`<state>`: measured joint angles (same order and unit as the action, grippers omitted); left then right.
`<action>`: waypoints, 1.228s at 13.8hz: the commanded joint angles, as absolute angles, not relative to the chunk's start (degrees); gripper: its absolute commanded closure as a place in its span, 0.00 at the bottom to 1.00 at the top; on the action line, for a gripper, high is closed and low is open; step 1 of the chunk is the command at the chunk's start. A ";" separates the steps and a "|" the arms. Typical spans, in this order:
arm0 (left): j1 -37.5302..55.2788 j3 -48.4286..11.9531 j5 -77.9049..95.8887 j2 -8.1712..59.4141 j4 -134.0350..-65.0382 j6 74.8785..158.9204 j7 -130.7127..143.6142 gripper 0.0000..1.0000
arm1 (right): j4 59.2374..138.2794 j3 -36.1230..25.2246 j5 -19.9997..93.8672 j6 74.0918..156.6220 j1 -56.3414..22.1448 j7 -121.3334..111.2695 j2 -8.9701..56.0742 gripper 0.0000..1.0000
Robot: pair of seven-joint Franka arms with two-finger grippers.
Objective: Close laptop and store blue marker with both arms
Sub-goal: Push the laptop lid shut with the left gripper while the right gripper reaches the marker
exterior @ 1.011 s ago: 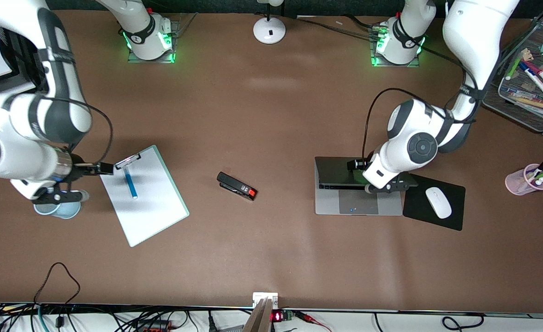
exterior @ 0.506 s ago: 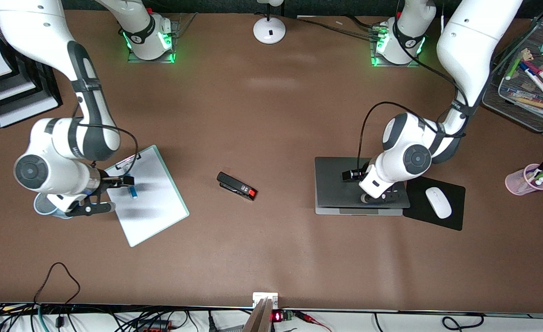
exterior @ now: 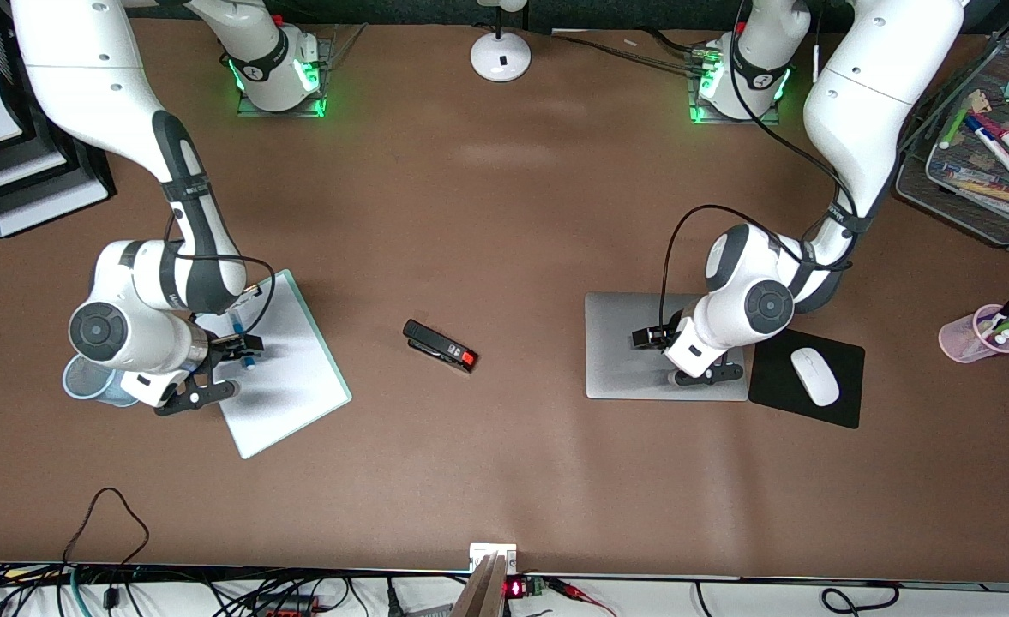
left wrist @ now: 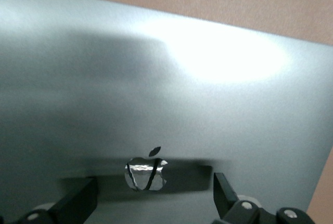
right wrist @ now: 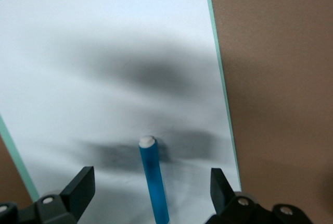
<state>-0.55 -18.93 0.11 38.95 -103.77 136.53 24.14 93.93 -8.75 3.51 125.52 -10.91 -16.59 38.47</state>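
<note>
The laptop (exterior: 633, 343) lies closed, its silver lid up, toward the left arm's end of the table. My left gripper (exterior: 698, 367) is open and empty, low over the lid; in the left wrist view (left wrist: 151, 203) its fingers stand either side of the dark apple logo (left wrist: 146, 172). The blue marker (exterior: 248, 361) lies on a white clipboard (exterior: 290, 386), mostly hidden under my right hand. My right gripper (exterior: 213, 364) is open over it. In the right wrist view the marker (right wrist: 153, 182) lies between the open fingers (right wrist: 78, 190), whitish end away from the gripper (right wrist: 151, 195).
A black stapler (exterior: 440, 345) lies mid-table. A white mouse (exterior: 814, 375) sits on a black mouse pad (exterior: 847, 411) beside the laptop. A pink pen cup (exterior: 975, 338), a mesh tray (exterior: 950, 193), a pale blue cup (exterior: 93, 386) and a lamp base (exterior: 501, 56) stand around.
The laptop lid went down from open to fully shut as my left gripper lowered with it. My right arm swung in over the clipboard and came down over the blue marker.
</note>
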 commanded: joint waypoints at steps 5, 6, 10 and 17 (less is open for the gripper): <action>-3.07 -18.72 0.35 31.74 -102.04 132.20 23.73 0.00 | 94.04 -7.73 4.48 127.53 -11.25 -19.50 40.43 0.23; -3.51 -18.81 0.35 29.90 -102.04 130.88 23.82 0.00 | 94.04 -7.73 4.48 127.70 -11.08 -21.51 40.69 0.31; -5.27 -18.55 0.26 22.61 -102.04 125.87 23.56 0.00 | 94.04 -7.73 4.48 128.06 -10.02 -25.74 41.13 0.34; -5.27 -18.11 -4.65 12.76 -101.78 117.70 23.64 0.00 | 94.22 -7.73 4.57 127.53 -9.93 -27.51 41.13 0.52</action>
<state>-5.22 -18.24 -2.38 16.42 -100.85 120.12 24.07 94.07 -7.84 3.51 127.46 -10.16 -25.91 41.11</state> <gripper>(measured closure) 0.000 0.454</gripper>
